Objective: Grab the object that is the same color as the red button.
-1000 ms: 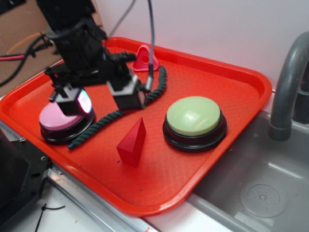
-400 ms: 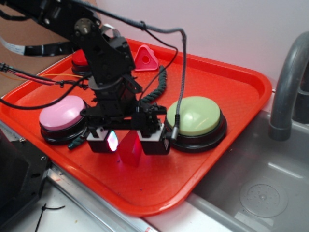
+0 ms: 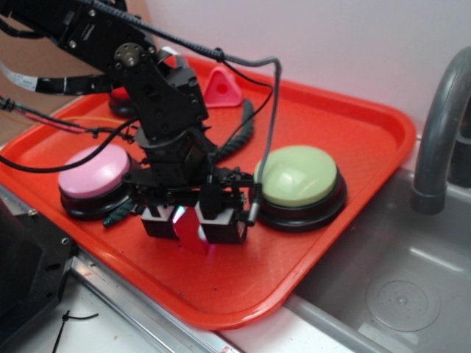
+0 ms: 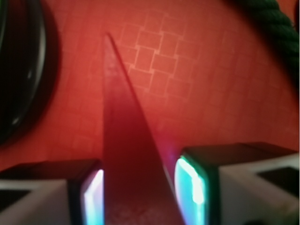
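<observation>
Approach done, grasp close to done but not proven. Gripper (image 3: 193,223) low over the orange-red tray (image 3: 353,140), to the left of the pale-green button (image 3: 298,176) and to the right of the pink button (image 3: 92,170). Red wedge block (image 3: 190,229) standing on the tray floor between the two fingers, only a thin strip of red visible there in the exterior view. In the wrist view, wedge block (image 4: 129,154) filling the gap, sharp tip pointing away from the camera; left pad (image 4: 93,199) at its edge, right pad (image 4: 192,187) just beside its other face with a thin line of tray colour between, so full contact on both sides impossible to confirm. Fingers therefore narrow, bracketing the block, probably at the moment of closing; cannot tell if already squeezing. Block not yet lifted: base appearing to rest on the tray in both views. Dark-red button (image 3: 121,95) at the back of the tray behind the arm, mostly hidden, matching the block in colour. Pinkish triangle piece with a hole (image 3: 221,88) near the back rim and dark green rope (image 4: 276,28) behind the gripper, both untouched and apart from the fingers. Left to do, by judgement: closing firmly on the sloped faces, then lifting; possible slipping on those slopes.
</observation>
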`<action>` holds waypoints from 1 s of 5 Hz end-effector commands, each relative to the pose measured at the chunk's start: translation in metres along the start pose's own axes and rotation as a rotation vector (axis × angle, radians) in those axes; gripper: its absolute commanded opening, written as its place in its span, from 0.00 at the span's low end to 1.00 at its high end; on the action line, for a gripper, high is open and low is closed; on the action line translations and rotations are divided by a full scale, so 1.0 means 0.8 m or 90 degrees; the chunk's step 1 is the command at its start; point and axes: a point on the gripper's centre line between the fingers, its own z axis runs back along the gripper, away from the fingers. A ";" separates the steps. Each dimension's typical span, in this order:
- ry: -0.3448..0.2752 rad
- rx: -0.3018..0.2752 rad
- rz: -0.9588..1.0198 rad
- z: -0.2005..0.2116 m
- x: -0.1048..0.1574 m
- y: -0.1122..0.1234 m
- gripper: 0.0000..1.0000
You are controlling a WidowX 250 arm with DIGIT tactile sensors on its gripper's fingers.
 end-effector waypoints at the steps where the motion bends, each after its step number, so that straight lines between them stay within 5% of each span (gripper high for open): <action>1: -0.029 -0.017 -0.151 0.085 0.016 0.013 0.00; 3: -0.061 0.001 -0.218 0.181 0.017 0.053 0.00; 5: -0.064 -0.057 -0.152 0.215 0.024 0.084 0.00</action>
